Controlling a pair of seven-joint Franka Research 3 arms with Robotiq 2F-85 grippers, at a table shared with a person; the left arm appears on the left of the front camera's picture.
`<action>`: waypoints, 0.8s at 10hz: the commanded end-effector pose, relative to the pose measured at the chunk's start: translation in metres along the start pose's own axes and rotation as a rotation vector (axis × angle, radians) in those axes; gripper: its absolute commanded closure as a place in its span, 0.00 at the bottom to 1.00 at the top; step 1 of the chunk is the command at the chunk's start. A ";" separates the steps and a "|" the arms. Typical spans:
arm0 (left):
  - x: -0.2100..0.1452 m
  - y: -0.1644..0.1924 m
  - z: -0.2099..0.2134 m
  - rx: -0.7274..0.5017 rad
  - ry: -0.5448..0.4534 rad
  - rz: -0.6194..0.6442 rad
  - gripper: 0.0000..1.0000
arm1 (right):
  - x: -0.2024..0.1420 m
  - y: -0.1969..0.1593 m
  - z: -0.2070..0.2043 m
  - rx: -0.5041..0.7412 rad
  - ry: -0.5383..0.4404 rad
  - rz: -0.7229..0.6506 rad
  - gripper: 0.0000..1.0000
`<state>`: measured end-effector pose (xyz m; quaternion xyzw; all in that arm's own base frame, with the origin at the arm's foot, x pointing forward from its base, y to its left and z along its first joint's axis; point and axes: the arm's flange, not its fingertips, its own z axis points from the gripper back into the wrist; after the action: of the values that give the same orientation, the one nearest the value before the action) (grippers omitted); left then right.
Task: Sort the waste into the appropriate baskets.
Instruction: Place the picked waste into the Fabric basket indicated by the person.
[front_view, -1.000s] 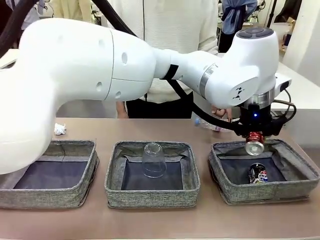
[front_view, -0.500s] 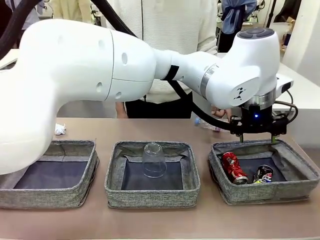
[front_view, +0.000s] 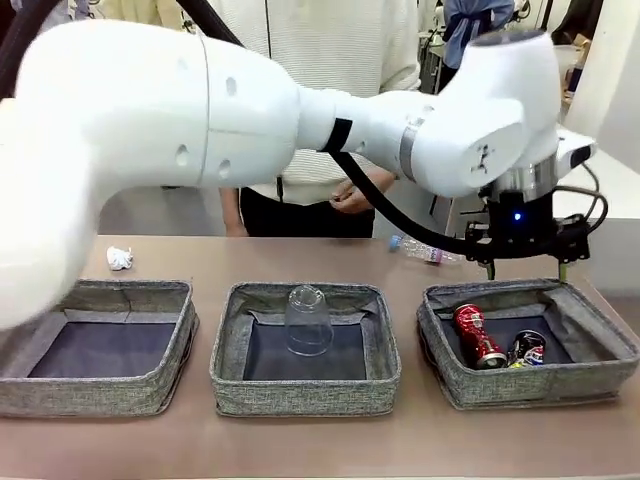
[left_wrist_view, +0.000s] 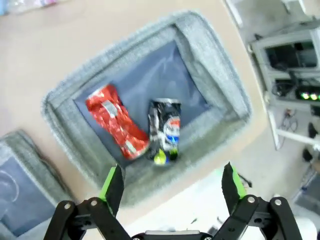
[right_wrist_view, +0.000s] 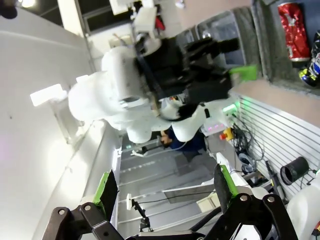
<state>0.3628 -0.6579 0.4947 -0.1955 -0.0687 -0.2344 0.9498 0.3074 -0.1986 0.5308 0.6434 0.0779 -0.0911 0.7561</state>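
Left tool (front_view: 525, 268) spread wide above the right basket (front_view: 590, 378).
Red soda can (front_view: 477, 336) and dark crushed can (front_view: 526, 348) lie side by side on its bottom; right tool (right_wrist_view: 162, 187) also stands apart, holding nothing.

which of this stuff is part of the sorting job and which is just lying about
Part of the job:
- red soda can and dark crushed can, in the right basket
- clear plastic cup, in the middle basket
- left basket
- paper wad and bottle, on the table

Not part of it:
- person's hands
- equipment rack beside the table
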 end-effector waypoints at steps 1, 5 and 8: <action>-0.056 0.058 0.089 -0.032 0.073 -0.029 0.00 | 0.012 0.000 -0.014 -0.028 0.048 -0.030 0.00; -0.157 0.225 0.205 -0.211 0.006 0.238 0.00 | 0.059 0.008 -0.101 -0.031 0.175 -0.025 0.00; -0.224 0.349 0.263 -0.404 -0.066 0.448 0.00 | 0.080 -0.002 -0.182 -0.055 0.297 -0.024 0.00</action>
<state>0.3336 -0.2042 0.5753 -0.4027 -0.0164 -0.0405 0.9143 0.3812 -0.0309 0.4828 0.6247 0.1986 -0.0030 0.7552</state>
